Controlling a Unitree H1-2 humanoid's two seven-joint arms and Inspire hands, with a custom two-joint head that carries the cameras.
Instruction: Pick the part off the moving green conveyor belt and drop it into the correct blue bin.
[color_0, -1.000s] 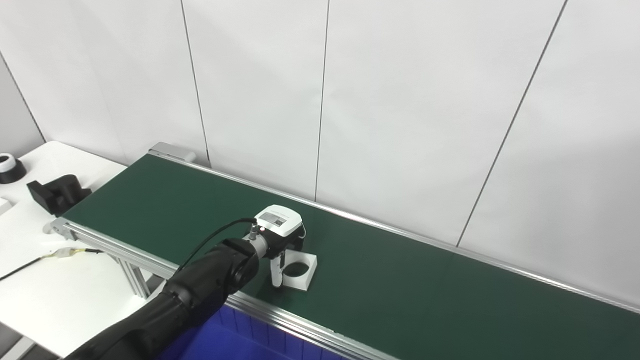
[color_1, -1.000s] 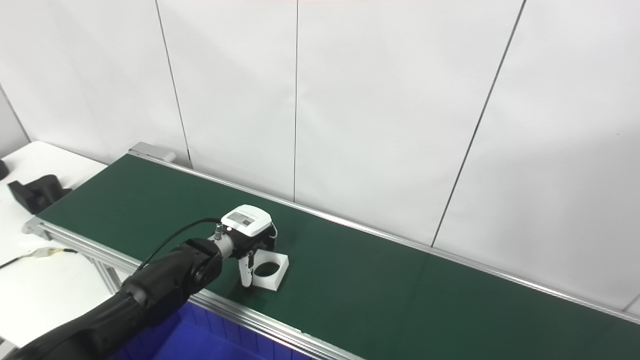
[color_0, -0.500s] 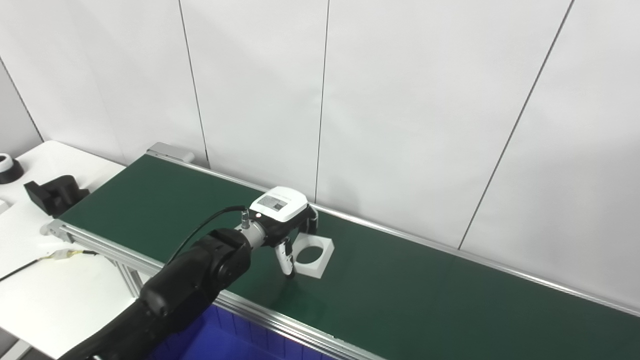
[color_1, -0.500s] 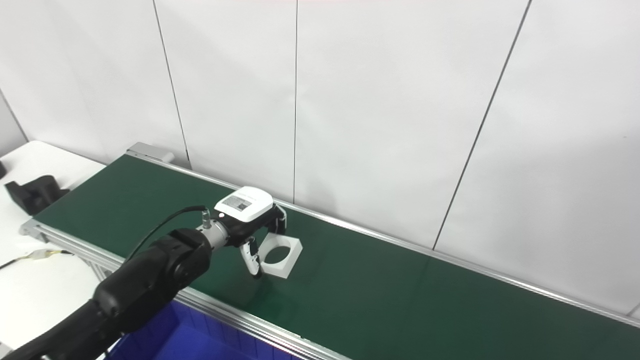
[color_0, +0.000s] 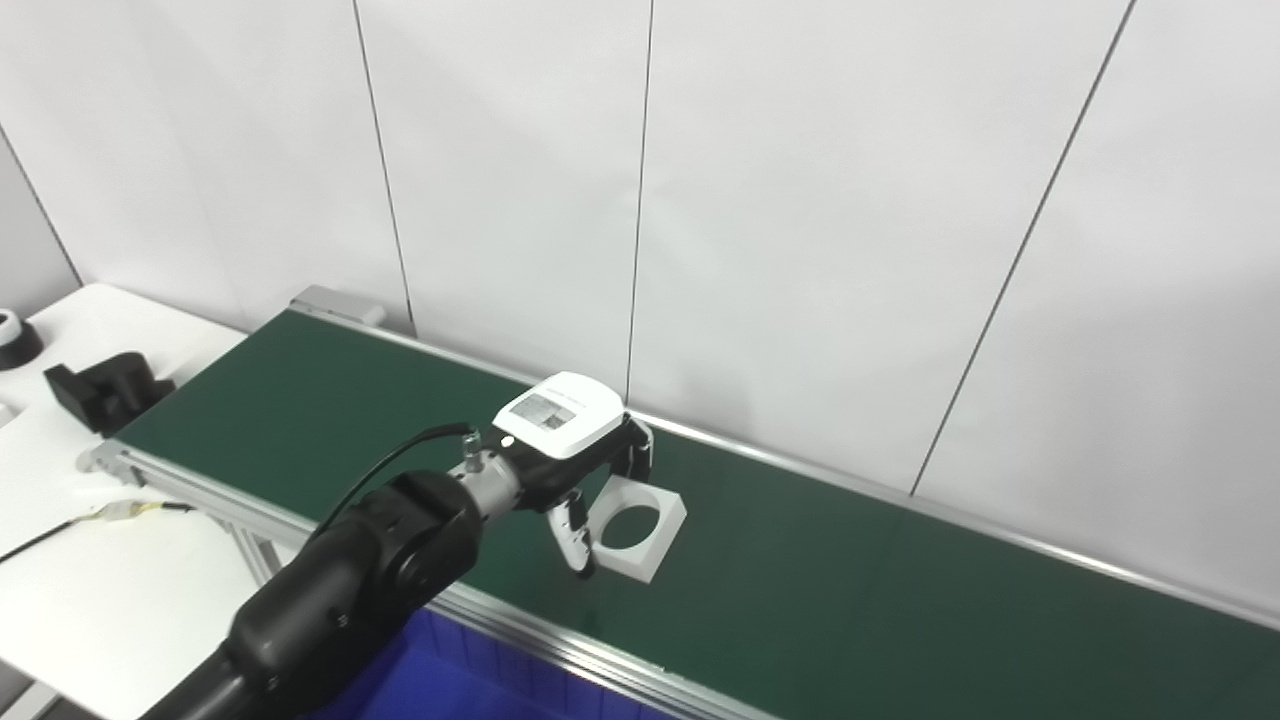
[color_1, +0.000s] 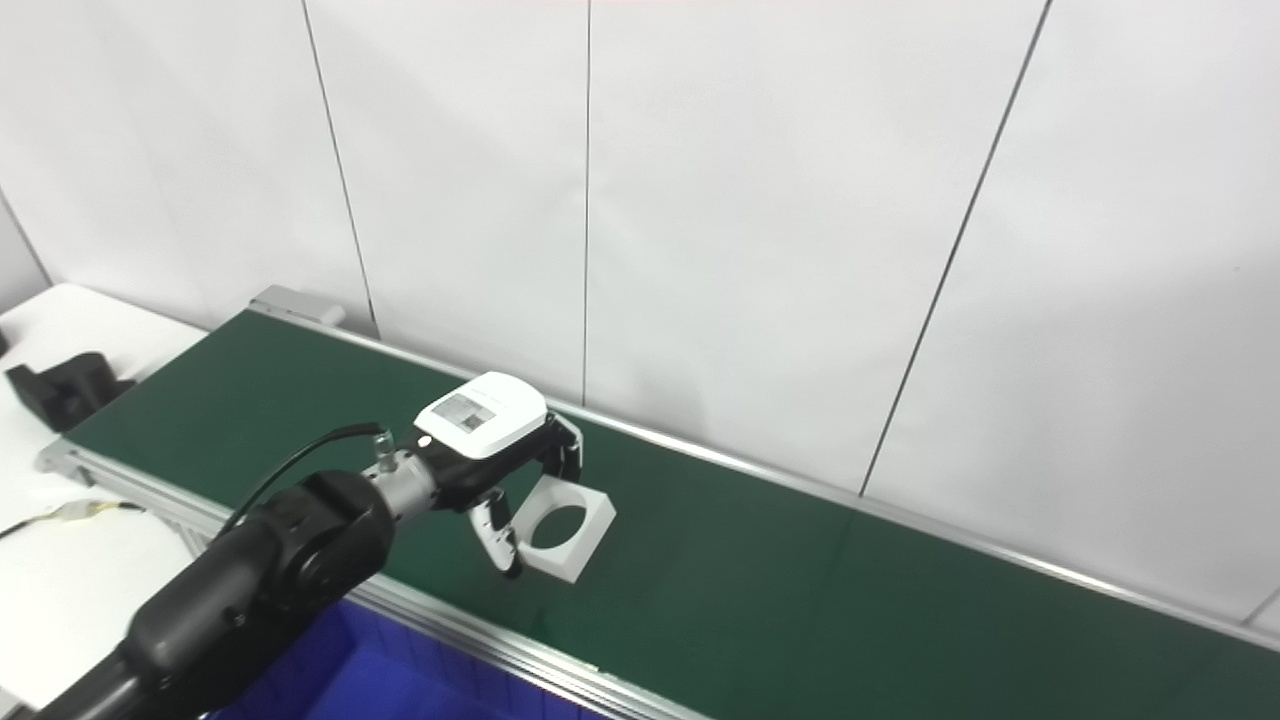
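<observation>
A white square part (color_0: 668, 520) with a round hole hangs slightly tilted, just above the green conveyor belt (color_0: 850, 590), near its front rail. My left hand (color_0: 580, 450), with a white plate on its back, is shut on the part. Its thumb (color_0: 578, 535) presses the near-left edge and its fingers (color_0: 637, 462) curl over the far edge. The same grip shows in the right eye view, where the part (color_1: 597, 518) is beside the hand (color_1: 500, 450). A blue bin (color_0: 480, 680) lies below the front rail, under my forearm. My right hand is out of view.
A white table at the left carries a black block (color_0: 100, 385), a black-and-white ring (color_0: 12, 335) and a cable (color_0: 100, 512). An aluminium rail (color_0: 600, 660) edges the belt in front. White wall panels stand right behind the belt.
My left hand closed around the part and carried it a little up and to the right along the belt. The view has also shifted slightly.
</observation>
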